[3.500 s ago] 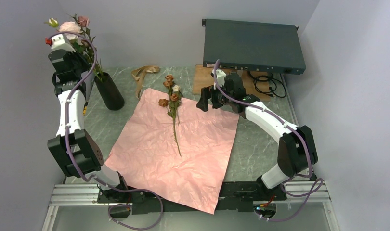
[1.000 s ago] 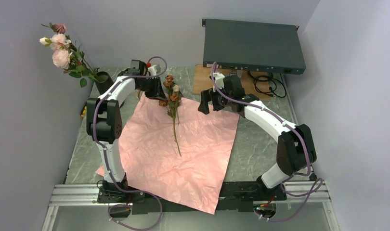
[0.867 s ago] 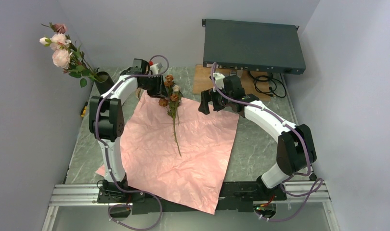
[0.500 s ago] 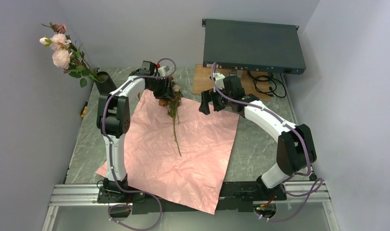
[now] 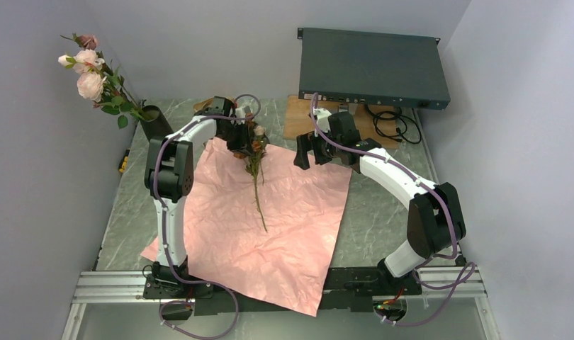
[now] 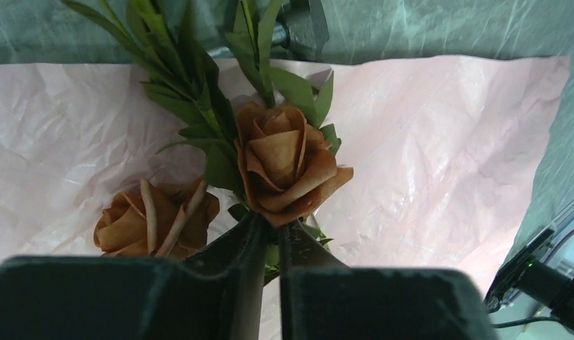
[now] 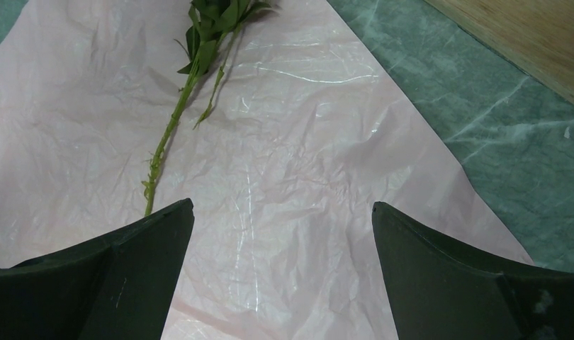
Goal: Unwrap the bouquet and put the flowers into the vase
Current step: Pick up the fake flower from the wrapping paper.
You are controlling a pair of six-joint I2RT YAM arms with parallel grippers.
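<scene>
Left claw [image 6: 270, 242] clamped on roses [image 6: 288, 163] at paper's [image 5: 284, 212] far edge; right claw [image 7: 281, 212] agape, just right; vase [image 5: 154, 119] far left; rack [image 5: 373, 67] far right.

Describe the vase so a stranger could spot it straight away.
Look to the far left corner of the green marble table. The vase is the black tube there, left of the pink paper. Unlike the flat grey box, it is narrow and holds pink roses.
</scene>
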